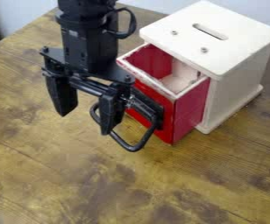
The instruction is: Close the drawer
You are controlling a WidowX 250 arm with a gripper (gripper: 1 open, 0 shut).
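The drawer point(179, 109) has a red front and a pale wood floor, and it stands pulled partway out of the cream box casing point(225, 52), toward the lower left. Its black loop handle point(131, 131) sticks out from the red front. My gripper point(85, 105) points down just left of the drawer front, open, with one black finger point(60, 94) well clear on the left and the other finger point(107, 114) right by the handle. Nothing sits between the fingers. Whether the right finger touches the handle I cannot tell.
The casing has a slotted top point(205, 31) and stands at the upper right of the wooden table point(55, 184). A dark edge and floor show beyond the table at the top left.
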